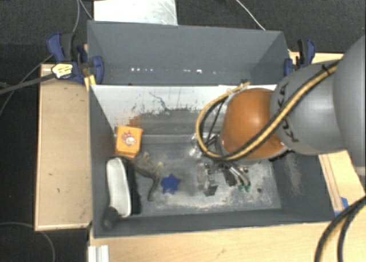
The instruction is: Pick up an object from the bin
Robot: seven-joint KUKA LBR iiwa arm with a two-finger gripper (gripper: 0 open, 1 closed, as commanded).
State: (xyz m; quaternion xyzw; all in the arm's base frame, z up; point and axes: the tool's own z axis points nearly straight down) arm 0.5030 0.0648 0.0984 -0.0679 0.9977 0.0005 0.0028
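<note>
Your arm (329, 112) reaches into the grey metal bin (183, 55) from the right. Its rounded orange wrist cover (249, 123), looped with black-and-yellow cables (207, 126), sits over the right half of the floor. Below the cover, the gripper (213, 185) is low over the scuffed bare floor, a little right of centre and toward the front wall. From this angle you cannot tell whether the pincer is wide or narrow, and nothing can be made out inside it.

The thing closest to the gripper is a small blue star-shaped piece (170, 183), lying on the floor just to its left and apart from it. Touching that blue piece on its left is a drab grey-brown forked piece (150, 174), lying flat. Just to the right of the gripper, a tiny green bit (245, 187) lies on the floor.

Farther left, near the left wall, you have an orange-yellow block with a round pale mark on its top face (128, 141). In front of it a long white rounded object (118, 186) lies along the left wall, with a dark black strip (132, 189) close against its right side.
</note>
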